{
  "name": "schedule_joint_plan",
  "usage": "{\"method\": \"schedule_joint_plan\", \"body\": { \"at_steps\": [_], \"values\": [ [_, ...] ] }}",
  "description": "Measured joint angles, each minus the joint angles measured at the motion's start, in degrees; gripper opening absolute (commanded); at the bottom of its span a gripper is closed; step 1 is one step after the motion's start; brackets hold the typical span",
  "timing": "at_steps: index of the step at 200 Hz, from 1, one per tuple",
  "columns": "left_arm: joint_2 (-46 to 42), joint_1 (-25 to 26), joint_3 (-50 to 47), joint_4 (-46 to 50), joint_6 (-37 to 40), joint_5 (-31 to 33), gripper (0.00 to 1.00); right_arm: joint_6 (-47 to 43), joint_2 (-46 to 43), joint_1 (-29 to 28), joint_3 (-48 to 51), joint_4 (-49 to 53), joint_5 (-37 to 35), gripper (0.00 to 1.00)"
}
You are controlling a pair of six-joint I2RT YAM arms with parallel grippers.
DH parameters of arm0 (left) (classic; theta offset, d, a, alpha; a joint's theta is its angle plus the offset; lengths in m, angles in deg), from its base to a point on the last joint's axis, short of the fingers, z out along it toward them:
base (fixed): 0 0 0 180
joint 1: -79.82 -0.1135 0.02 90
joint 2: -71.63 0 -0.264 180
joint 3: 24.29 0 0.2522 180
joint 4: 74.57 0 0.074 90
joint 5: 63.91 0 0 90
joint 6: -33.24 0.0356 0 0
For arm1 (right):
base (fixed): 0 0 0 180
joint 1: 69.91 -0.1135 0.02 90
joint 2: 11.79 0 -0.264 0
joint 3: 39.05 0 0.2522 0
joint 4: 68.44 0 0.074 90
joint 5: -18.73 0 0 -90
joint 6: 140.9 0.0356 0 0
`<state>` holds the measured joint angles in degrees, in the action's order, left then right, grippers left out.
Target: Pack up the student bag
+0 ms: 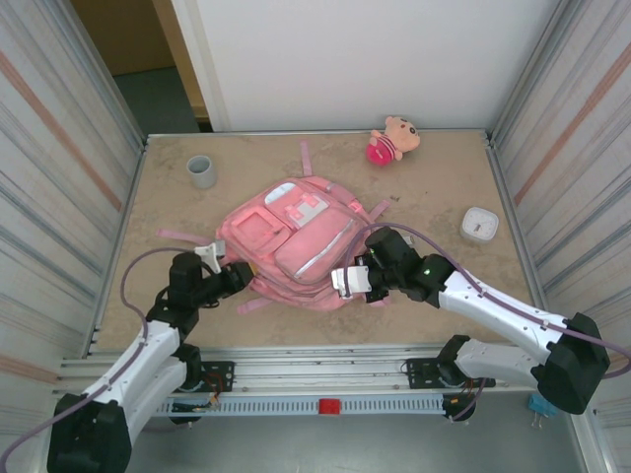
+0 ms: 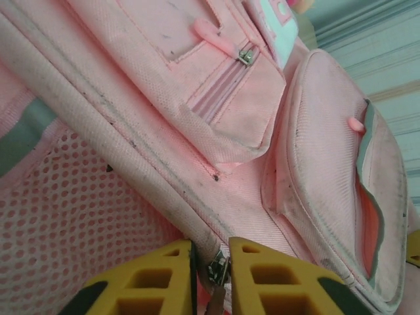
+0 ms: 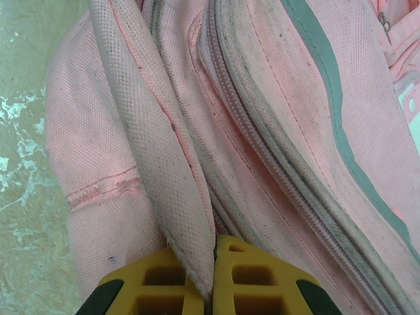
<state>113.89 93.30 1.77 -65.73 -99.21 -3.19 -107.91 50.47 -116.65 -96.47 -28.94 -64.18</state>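
Nearest the arm bases, the left gripper (image 2: 211,279) has its yellow fingers pressed almost together on a small metal zipper pull (image 2: 218,268) at the near-left edge of the student bag (image 1: 296,236), a large soft pink fabric backpack with white-trimmed zippers. The bag lies flat, pockets up, at the middle of the beige desk (image 1: 434,187).

At the bag's near-right edge, the right gripper (image 3: 213,282) is clamped on a thin pink woven fabric fold (image 3: 177,197). This fold stands up beside the long main zipper track. That track appears shut along the length seen from the right wrist.

Beyond the bag stand a grey cylindrical cup (image 1: 201,170) at far left and a white square device (image 1: 479,225) at right. A small pink plush doll (image 1: 394,140) lies at the far edge. All three are well apart from the bag and none is inside it.

Assessment: the step in hand appears to be opening the main compartment, and packing has not begun.

Risks:
- The pull is small and smooth, and only the fingertips bear on it. A tug off the line of the track could let it slip free.
- The right hold is on loose cloth. If the fold slides out, the soft bag will drag along the desk behind the left arm and the zipper will not run.
- Slack fabric near the slider could bunch up and jam it.
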Motion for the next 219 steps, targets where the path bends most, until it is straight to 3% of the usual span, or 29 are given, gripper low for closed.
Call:
{"method": "schedule_joint_plan", "body": {
  "at_steps": [48,81,118,203,219],
  "values": [
    [-3.9,0.0,0.1,3.7,0.4,0.3,0.07,3.0,0.8,0.0,0.0,-0.8,-1.2,0.00],
    [-3.5,0.0,0.2,5.3,0.9,0.2,0.34,4.2,1.2,0.2,0.0,-1.2,-1.2,0.00],
    [-3.4,0.0,0.2,6.8,1.4,0.3,0.41,4.5,1.2,0.6,-0.4,-1.3,-0.8,0.00],
    [-2.8,0.0,0.2,5.0,2.2,-1.0,0.46,5.6,1.1,1.1,-0.4,-1.7,0.3,0.00],
    [-2.0,0.0,0.2,4.8,2.2,-1.3,0.36,5.6,1.1,1.1,-0.4,-1.7,0.3,0.00]
  ]
}}
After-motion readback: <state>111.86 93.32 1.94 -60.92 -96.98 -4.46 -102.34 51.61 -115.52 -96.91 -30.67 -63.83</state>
